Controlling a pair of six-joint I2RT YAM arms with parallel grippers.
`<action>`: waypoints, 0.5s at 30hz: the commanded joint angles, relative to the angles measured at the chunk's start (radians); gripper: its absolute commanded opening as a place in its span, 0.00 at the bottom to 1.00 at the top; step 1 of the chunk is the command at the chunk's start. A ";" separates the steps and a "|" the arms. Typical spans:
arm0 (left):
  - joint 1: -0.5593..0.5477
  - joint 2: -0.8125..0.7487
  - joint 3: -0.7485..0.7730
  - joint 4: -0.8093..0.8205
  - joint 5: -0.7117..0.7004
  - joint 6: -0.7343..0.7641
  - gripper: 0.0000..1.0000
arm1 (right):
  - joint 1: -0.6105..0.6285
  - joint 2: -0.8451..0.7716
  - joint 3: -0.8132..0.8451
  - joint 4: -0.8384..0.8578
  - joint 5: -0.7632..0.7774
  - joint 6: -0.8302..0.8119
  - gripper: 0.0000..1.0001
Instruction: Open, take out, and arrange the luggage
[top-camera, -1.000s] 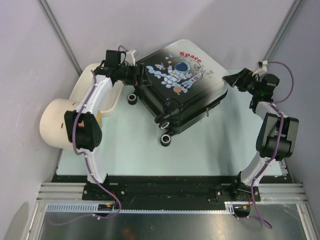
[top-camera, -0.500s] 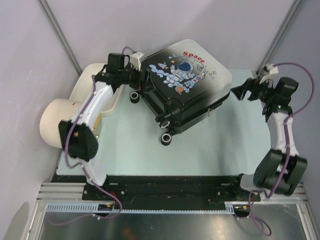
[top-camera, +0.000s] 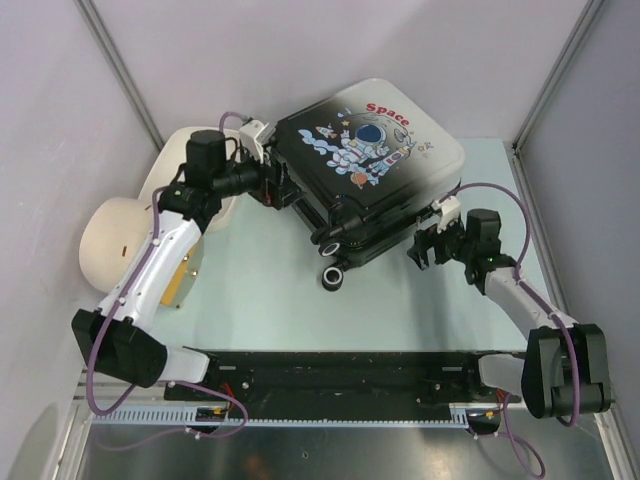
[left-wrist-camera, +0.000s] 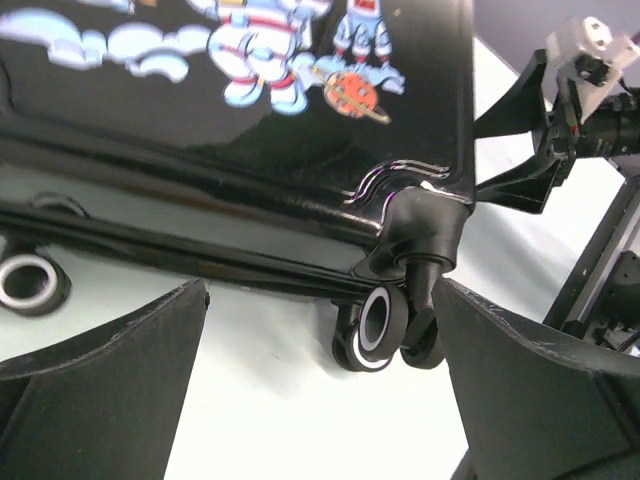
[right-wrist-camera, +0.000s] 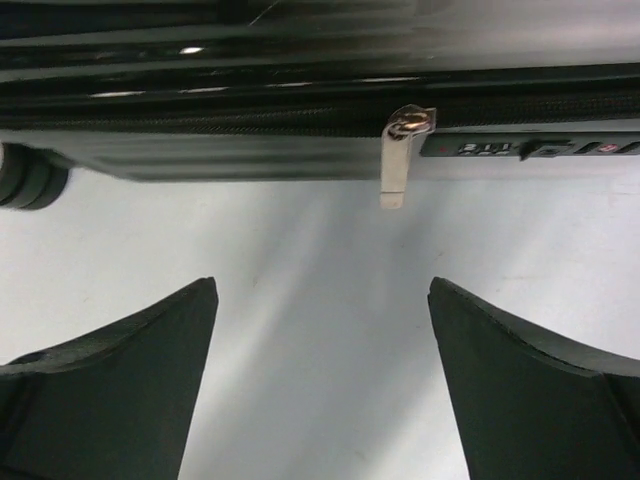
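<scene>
The luggage lies shut on the table, astronaut print up, wheels toward the near left. My left gripper is open at its left side; in the left wrist view the gripper frames a black corner wheel without touching it, under the printed shell. My right gripper is open just off the case's near right edge. In the right wrist view the gripper faces the zipper seam, with the silver zipper pull and the combination lock ahead and nothing between its fingers.
A cream tub stands behind the left arm. A cream cylinder with an orange end lies at the far left. Grey walls close in left, back and right. The black base rail runs along the near edge.
The right arm has swung from the case's far right side down and inward to its near right edge. The left gripper has shifted a little down along the case's left side.
</scene>
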 joint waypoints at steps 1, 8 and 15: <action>0.002 -0.029 -0.078 0.052 -0.082 -0.111 1.00 | 0.111 -0.009 -0.062 0.330 0.307 0.066 0.90; -0.001 -0.094 -0.159 0.136 -0.215 -0.185 1.00 | 0.242 0.094 -0.147 0.623 0.593 0.048 0.82; -0.004 -0.190 -0.262 0.176 -0.082 -0.127 1.00 | 0.256 0.181 -0.150 0.794 0.595 -0.001 0.62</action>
